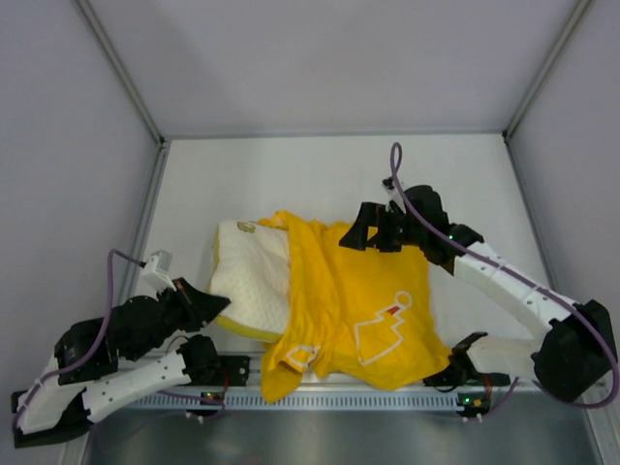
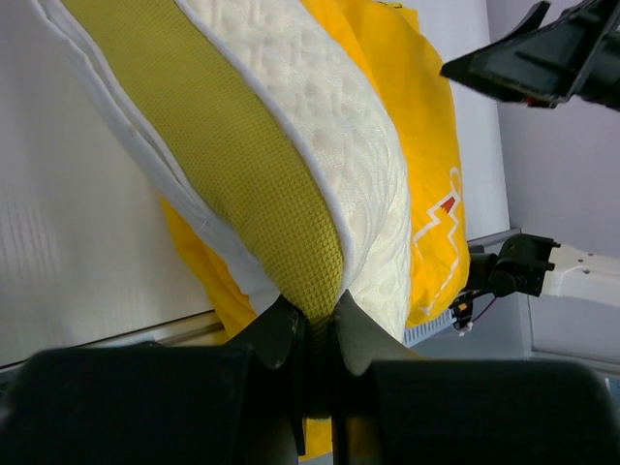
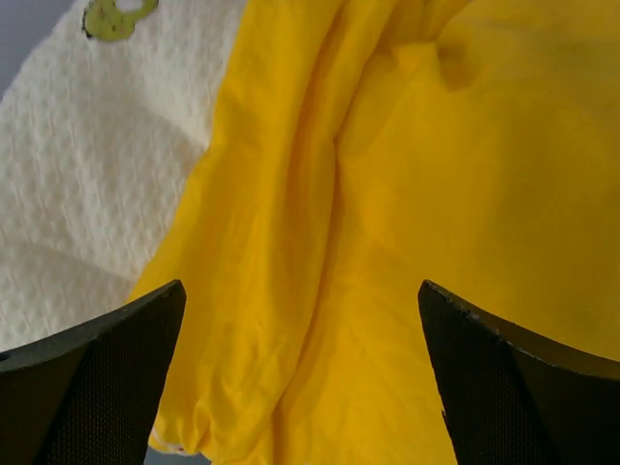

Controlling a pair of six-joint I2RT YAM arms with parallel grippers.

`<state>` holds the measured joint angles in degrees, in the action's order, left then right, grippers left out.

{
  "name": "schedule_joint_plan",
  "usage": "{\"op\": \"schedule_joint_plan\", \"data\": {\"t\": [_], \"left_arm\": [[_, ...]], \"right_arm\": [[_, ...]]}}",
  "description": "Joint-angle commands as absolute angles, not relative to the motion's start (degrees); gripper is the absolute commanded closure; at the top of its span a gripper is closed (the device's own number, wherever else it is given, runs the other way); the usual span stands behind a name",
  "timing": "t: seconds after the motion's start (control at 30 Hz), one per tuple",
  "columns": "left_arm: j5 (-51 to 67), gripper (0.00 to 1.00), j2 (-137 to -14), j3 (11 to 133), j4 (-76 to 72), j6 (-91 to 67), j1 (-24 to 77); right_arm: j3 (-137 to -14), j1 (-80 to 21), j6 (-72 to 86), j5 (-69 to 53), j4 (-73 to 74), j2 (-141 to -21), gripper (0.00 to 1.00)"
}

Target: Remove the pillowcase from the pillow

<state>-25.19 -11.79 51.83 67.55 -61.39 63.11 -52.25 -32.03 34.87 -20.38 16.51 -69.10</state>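
The pillowcase [image 1: 358,310] sits right under the right hand [image 1: 366,234], which hovers over its far edge. The left hand [image 1: 215,308] is away at the bare end of the pillow [image 1: 252,276], toward the counter's left edge. The pillowcase is bright yellow and wrinkled, with white zigzag outlines showing. It's bunched over the pillow's right part and spills down to the near edge of the counter [image 1: 291,174]. The pillow's left part is bare: cream, dimpled, a small yellowish mark [image 1: 246,228] by its far-left corner and an olive mesh band [image 2: 223,165] along its side. The left hand comes in high from the near-left corner, fingers pinched tight on that band. The right arm stretches in from the near-right corner, its hand aimed down at the yellow cloth, fingers spread wide, gripping nothing.
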Motion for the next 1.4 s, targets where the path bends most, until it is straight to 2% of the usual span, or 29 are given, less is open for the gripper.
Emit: {"op": "schedule_joint_plan", "data": {"t": [0.0, 0.23, 0.3, 0.37, 0.4, 0.47, 0.5, 0.57, 0.6, 0.83, 1.0, 1.23, 1.37], "left_arm": [[-26.1, 1.0, -10.81, 51.42, 63.11, -62.31, 63.19], [-24.79, 1.0, -9.94, 49.4, 62.05, -63.28, 63.19], [-24.43, 1.0, -9.49, 48.7, 61.61, -63.46, 63.19], [-24.26, 1.0, -9.05, 48.69, 61.61, -63.54, 63.19], [-24.26, 1.0, -8.79, 48.78, 61.7, -63.37, 63.28], [-24.08, 1.0, -8.26, 49.13, 61.7, -63.37, 63.19], [-24.08, 1.0, -8.09, 49.22, 61.79, -63.28, 63.19], [-24.08, 1.0, -7.65, 49.83, 61.7, -63.19, 63.19], [-24.43, 1.0, -7.82, 50.62, 61.7, -62.67, 63.19], [-25.84, 1.0, -8.26, 53.52, 61.87, -61.44, 63.19], [-27.42, 1.0, -6.6, 55.8, 61.96, -60.47, 63.11], [-28.74, 1.0, -6.15, 58.27, 64.51, -60.38, 63.11], [-29.53, 1.0, -5.71, 60.37, 65.91, -60.21, 63.11]], "right_arm": [[-48.61, -37.6, 38.94, -25.24, 9.4, -69.43, 0.01], [-49.57, -49.65, 39.46, -19.95, 7.74, -77.24, 0.01], [-50.09, -52.02, 40.08, -18.21, 6.77, -78.57, 0.05], [-50.45, -53.17, 41.04, -16.44, 6.94, -80.15, 0.16], [-50.54, -53.35, 41.13, -14.78, 7.64, -80.68, 0.29], [-50.28, -53.44, 41.22, -12.67, 8.17, -81.3, 0.39], [-50.1, -53.44, 41.22, -12.31, 8.43, -81.39, 0.54], [-50.18, -53.53, 40.43, -10.74, 9.31, -81.21, 0.69], [-50.71, -53.53, 39.12, -7.76, 11.75, -80.43, 0.86], [-50.63, -51.86, 37.97, 2.8, 18.36, -74.29, 1.0], [-48.09, -48.44, 37.53, 12.03, 26.18, -66.55, 1.0], [-45.52, -35.44, 35.86, 9.76, 34.62, -45.48, 1.0], [-49.82, -26.64, 32.62, 7.48, 41.65, -41.49, 1.0]]}}
